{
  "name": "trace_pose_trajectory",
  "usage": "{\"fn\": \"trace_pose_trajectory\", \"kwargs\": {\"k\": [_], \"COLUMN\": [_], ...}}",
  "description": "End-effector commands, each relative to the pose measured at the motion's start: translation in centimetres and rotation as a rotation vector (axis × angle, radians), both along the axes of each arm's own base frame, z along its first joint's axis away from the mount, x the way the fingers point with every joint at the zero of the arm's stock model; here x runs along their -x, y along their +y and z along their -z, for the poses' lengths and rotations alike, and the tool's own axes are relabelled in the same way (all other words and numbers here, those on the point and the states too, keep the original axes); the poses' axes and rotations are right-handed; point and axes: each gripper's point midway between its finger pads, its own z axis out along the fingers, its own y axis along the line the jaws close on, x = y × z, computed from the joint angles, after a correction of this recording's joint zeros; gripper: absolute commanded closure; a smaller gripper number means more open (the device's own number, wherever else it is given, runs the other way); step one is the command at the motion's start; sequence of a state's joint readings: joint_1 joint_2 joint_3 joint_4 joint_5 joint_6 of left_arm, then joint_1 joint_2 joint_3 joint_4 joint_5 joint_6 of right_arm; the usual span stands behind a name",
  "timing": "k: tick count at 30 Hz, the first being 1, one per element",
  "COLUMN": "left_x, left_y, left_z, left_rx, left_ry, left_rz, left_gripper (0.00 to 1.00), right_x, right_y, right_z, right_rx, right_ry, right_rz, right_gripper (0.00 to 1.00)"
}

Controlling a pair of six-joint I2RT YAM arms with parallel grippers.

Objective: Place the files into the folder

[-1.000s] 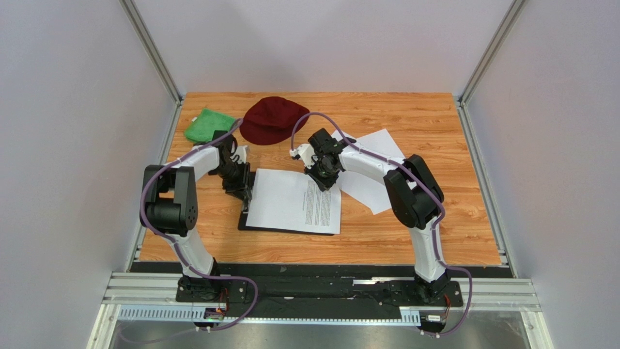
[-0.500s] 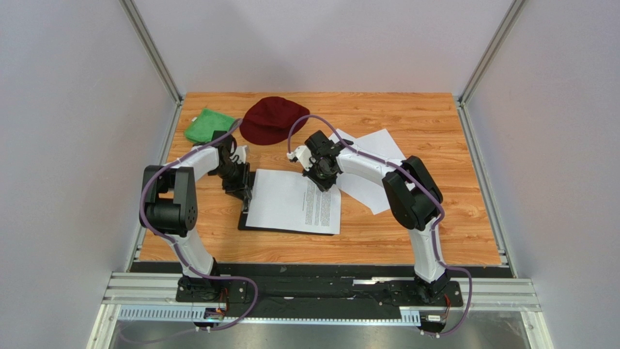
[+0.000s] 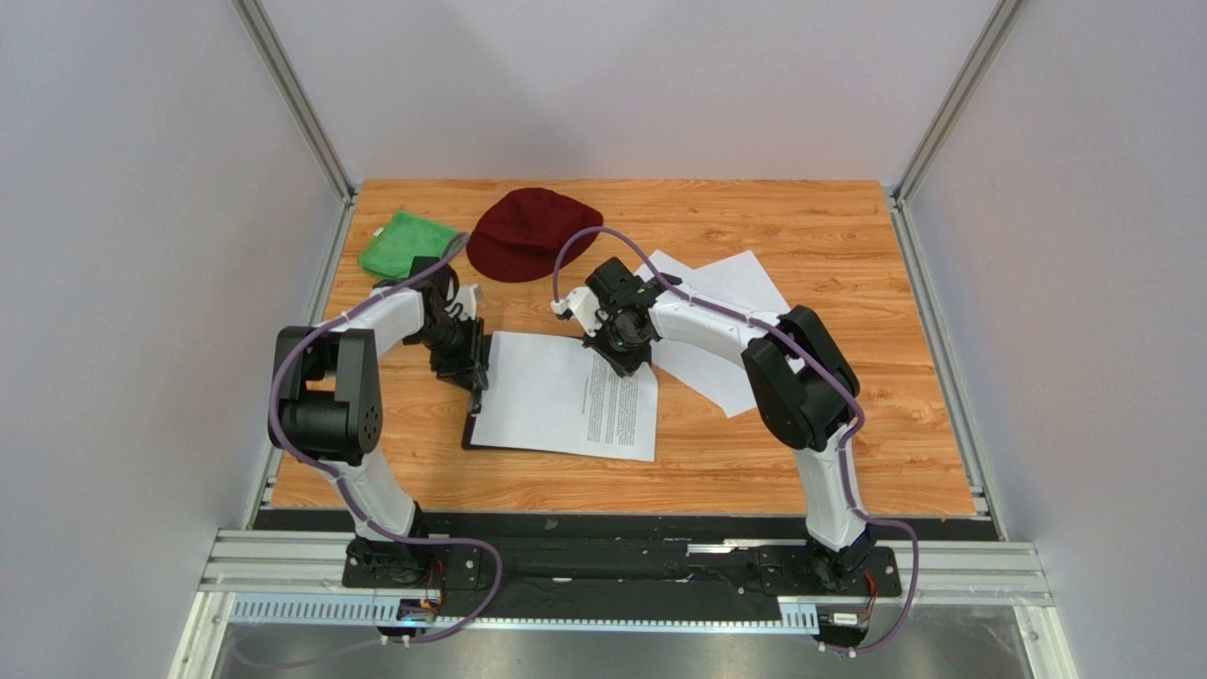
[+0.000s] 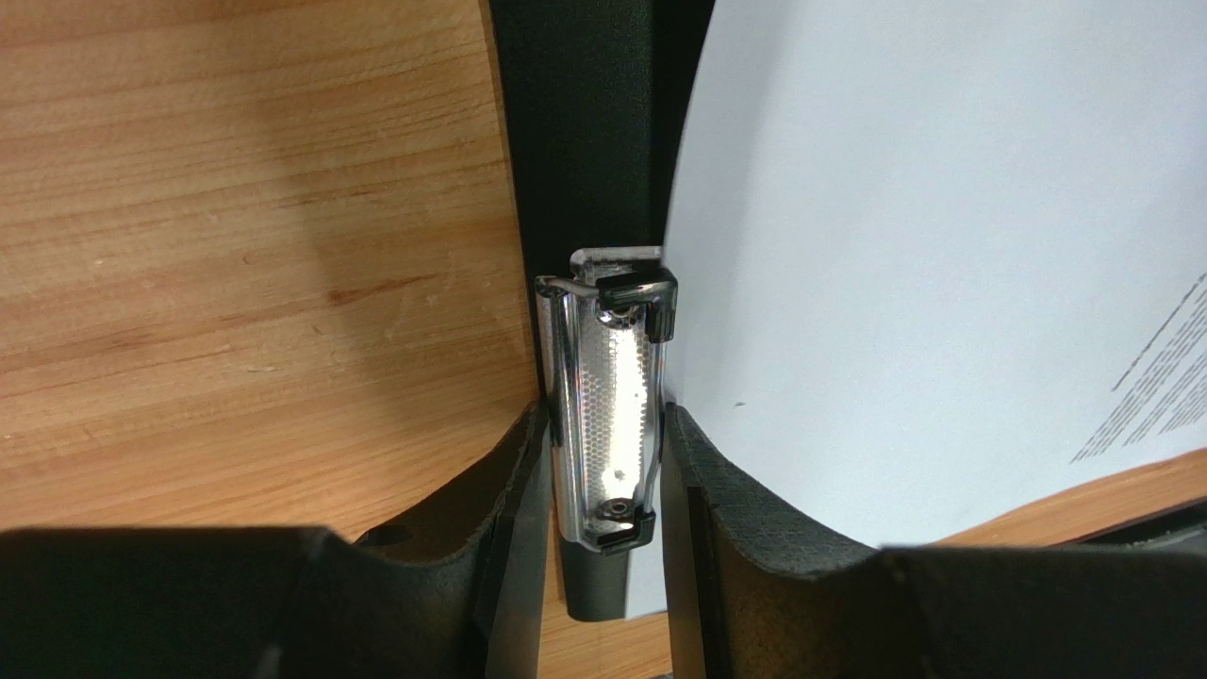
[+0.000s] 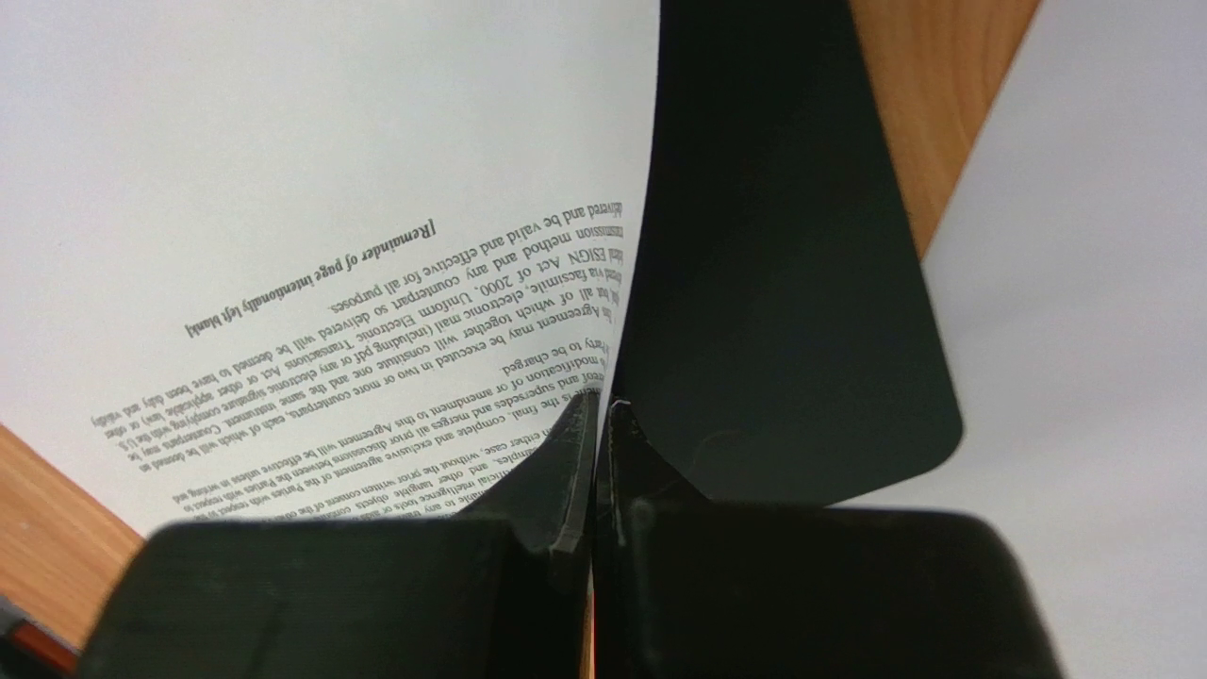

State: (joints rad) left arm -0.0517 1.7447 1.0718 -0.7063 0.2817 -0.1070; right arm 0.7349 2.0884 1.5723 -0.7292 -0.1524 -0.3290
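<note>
The folder, a black clipboard (image 3: 472, 433), lies left of the table's middle, mostly under a white printed sheet (image 3: 567, 396). My left gripper (image 3: 466, 368) is shut on its silver clip (image 4: 609, 410), one finger on each side, at the board's left edge. My right gripper (image 3: 626, 351) is shut on the printed sheet's far right edge (image 5: 354, 170), lifting it slightly off the black board (image 5: 779, 255). More loose white sheets (image 3: 723, 326) lie on the wood to the right, partly under the right arm.
A dark red cap (image 3: 527, 234) and a green cloth (image 3: 404, 244) lie at the back left. The wooden table (image 3: 764, 447) is walled by grey panels on three sides. The arm bases stand at the near edge.
My right gripper has moved a little left with the printed sheet, sliding it towards the clip. My left gripper has stayed on the clip.
</note>
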Motion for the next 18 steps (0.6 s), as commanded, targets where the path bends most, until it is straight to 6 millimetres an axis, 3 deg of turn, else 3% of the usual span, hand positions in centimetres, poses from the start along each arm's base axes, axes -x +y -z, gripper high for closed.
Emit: {"fn": "trace_pose_trajectory", "kwargs": {"k": [1, 7, 18], "left_x": [-1.0, -0.9, -0.6], "left_y": [-0.2, -0.4, 0.4], "left_z": [-1.5, -1.3, -1.2], "left_rx": [0.021, 0.029, -0.098], "left_ry": [-0.067, -0.063, -0.073], "left_rz": [-0.024, -0.018, 0.038], "left_gripper": [1.0, 1.0, 1.0], "right_x": [1.3, 1.2, -0.9], "right_y": [2.6, 3.1, 2.4], "right_z": [-1.2, -0.9, -0.6], "right_rx": [-0.074, -0.071, -0.004], "right_ry": [0.052, 0.052, 0.045], "right_rz": [-0.03, -0.041, -0.102], "right_gripper": [1.0, 1.0, 1.0]}}
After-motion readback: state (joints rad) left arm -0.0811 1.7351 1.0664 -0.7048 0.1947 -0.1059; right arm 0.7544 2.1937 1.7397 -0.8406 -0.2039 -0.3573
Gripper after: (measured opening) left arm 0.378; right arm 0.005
